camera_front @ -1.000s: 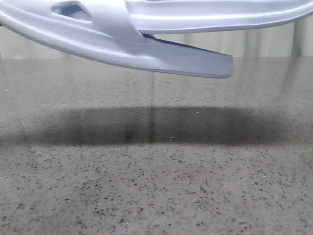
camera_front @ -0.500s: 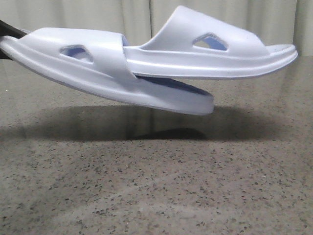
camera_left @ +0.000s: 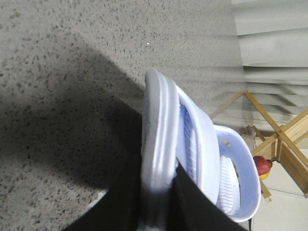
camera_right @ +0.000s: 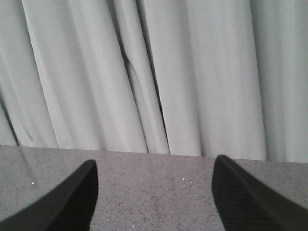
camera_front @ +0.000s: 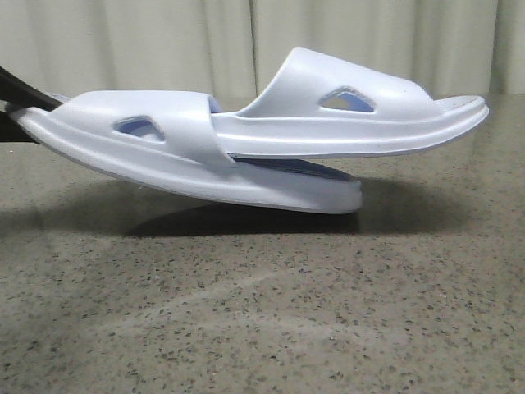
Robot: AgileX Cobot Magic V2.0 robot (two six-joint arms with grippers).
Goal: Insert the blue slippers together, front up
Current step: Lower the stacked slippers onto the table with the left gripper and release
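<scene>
The blue slippers are nested: one slipper's sole is slid under the other's strap, both straps up, the pair's long axis running across the front view from left to right. The lower slipper's right-hand end looks to be touching or almost touching the speckled tabletop, while its left-hand end is raised, so the pair sits tilted. That raised end is where the left gripper has hold: in the left wrist view its dark fingers are clamped on the edge of the sole, the slipper stretching away from them. The right gripper has its fingers spread wide on nothing, facing bare tabletop and the curtain, no slipper in its view. Setting down or releasing therefore seems to fall to the left arm.
</scene>
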